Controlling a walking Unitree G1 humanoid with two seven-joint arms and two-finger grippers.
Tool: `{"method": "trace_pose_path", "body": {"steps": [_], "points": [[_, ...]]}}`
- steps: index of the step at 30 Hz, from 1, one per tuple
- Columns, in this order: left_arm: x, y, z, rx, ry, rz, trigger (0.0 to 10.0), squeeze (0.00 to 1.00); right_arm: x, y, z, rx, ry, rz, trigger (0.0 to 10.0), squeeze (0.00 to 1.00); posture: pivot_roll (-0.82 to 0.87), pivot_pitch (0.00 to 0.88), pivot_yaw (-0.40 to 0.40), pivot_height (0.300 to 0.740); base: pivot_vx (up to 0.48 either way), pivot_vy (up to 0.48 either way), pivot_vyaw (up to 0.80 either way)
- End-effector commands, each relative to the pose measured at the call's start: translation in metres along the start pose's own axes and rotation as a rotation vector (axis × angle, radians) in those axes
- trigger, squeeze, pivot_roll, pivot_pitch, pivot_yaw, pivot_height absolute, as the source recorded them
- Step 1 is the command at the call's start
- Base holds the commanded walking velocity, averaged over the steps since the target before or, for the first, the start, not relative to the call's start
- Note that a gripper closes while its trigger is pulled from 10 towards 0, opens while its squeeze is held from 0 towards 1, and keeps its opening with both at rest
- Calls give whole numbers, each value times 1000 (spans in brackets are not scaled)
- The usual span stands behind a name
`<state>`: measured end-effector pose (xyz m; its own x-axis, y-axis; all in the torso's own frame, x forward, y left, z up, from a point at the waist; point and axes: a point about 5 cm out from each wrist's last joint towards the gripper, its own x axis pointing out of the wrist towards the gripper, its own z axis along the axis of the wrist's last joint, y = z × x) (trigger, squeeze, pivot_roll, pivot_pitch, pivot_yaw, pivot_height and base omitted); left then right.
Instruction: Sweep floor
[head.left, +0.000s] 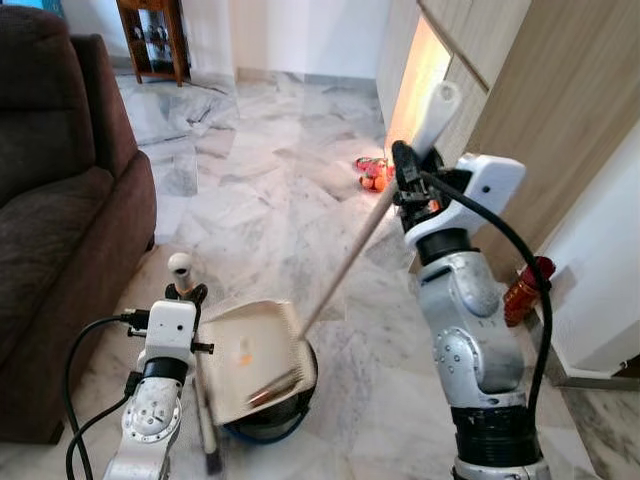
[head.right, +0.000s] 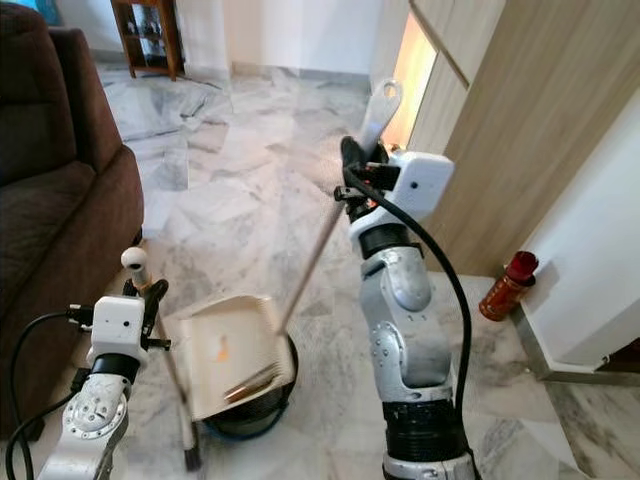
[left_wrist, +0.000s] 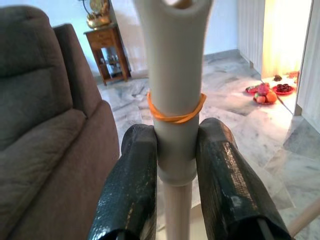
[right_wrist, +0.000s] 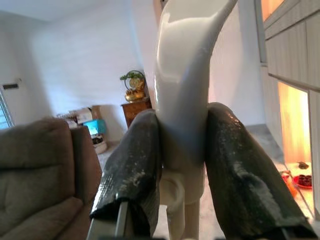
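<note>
Right gripper (right_wrist: 182, 150) clamped on the dustpan (head.left: 345, 262) handle's white grip; brush end hangs to the left of the dustpan (head.left: 255, 358), which is tilted above a dark round bin; left gripper (left_wrist: 175, 170) clamped on broom handle (left_wrist: 173, 100), beside sofa (head.left: 60, 200).

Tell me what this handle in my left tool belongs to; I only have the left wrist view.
Observer: The left tool grips the handle of a broom, beside a dustpan tilted above a dark round bin.
Operator: Report what's in the pan.
Observer: One small orange scrap lies on its face.
Operator: Give me the right arm.
Observer: The right tool grips the dustpan's long handle, and the broom hangs down to the left of the pan.
</note>
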<state>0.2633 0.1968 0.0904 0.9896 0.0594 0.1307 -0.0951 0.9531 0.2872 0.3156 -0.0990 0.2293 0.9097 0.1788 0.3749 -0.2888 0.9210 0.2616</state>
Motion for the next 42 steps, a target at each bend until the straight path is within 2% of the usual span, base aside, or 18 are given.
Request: {"method": "trace_pose_path", "body": {"steps": [1,5,16,19,22,25,27,42], "points": [[3,-1,7,2,-41,-4,10000,0,1,8,22,-9,-106,38,10000,0,105,0,-65,740,0,0,0],[2,-2,7,1,-40,-7,10000,0,1,12,21,-17,-110,50,10000,0,105,0,-65,740,0,0,0],[1,-6,6,16,-41,-30,10000,0,-5,38,28,-190,-211,151,10000,0,105,0,-65,740,0,0,0],[1,-6,6,19,-40,-34,10000,0,-6,42,29,-204,-228,167,10000,0,105,0,-65,740,0,0,0],[1,-8,6,27,-42,-45,10000,0,-9,54,32,-284,-280,219,10000,0,104,0,-64,740,0,0,0],[1,-9,6,28,-43,-48,10000,0,-11,61,32,-294,-298,233,10000,0,103,0,-63,740,0,0,0],[1,-10,7,31,-45,-54,10000,0,-16,74,30,-331,-320,292,10000,0,107,0,-63,740,0,0,0],[1,-12,6,38,-45,-71,10000,0,-27,96,28,-491,-385,461,10000,0,103,0,-63,740,0,0,0]]}}
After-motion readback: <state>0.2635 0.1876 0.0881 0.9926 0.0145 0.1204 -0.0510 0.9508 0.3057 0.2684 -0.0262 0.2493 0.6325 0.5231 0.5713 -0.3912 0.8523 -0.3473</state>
